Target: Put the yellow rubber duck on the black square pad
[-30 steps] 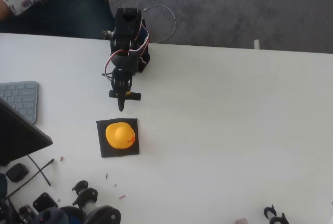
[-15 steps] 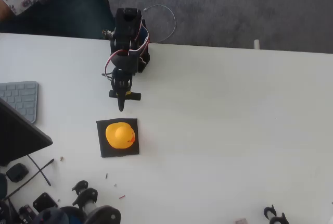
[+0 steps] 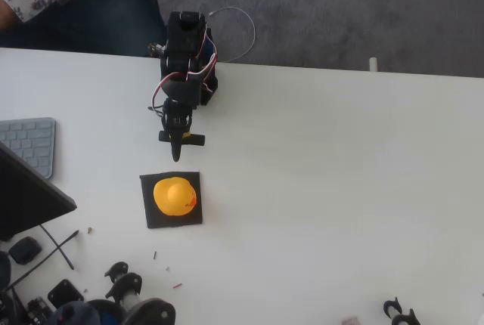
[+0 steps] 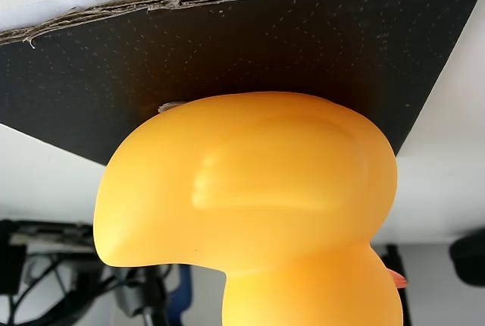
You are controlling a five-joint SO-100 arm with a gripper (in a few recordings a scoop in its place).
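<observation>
- On the black square pad (image 3: 171, 200) sits the yellow rubber duck (image 3: 175, 196), inside the pad's edges in the overhead view and slightly toward the right edge, with its red beak mark facing right.
- By these pictures the placing looks done; what remains is a judgement about what could undo it.
- Above the pad in the overhead view, the gripper (image 3: 177, 146) points toward the duck and stands apart from it, with bare white table (image 3: 340, 189) between its tip and the pad's near edge. It holds nothing; whether its fingers are parted or together cannot be told from that small dark shape.
- One risk is a forward or downward move by the arm: the tip would meet the light, rounded toy, which would likely roll or slide off.
- The wrist view shows the pad (image 4: 227, 53) as thin card with a frayed edge, so a nudge could shift pad and duck (image 4: 258, 212) together.
- Backing straight away from the pad looks safest.
</observation>
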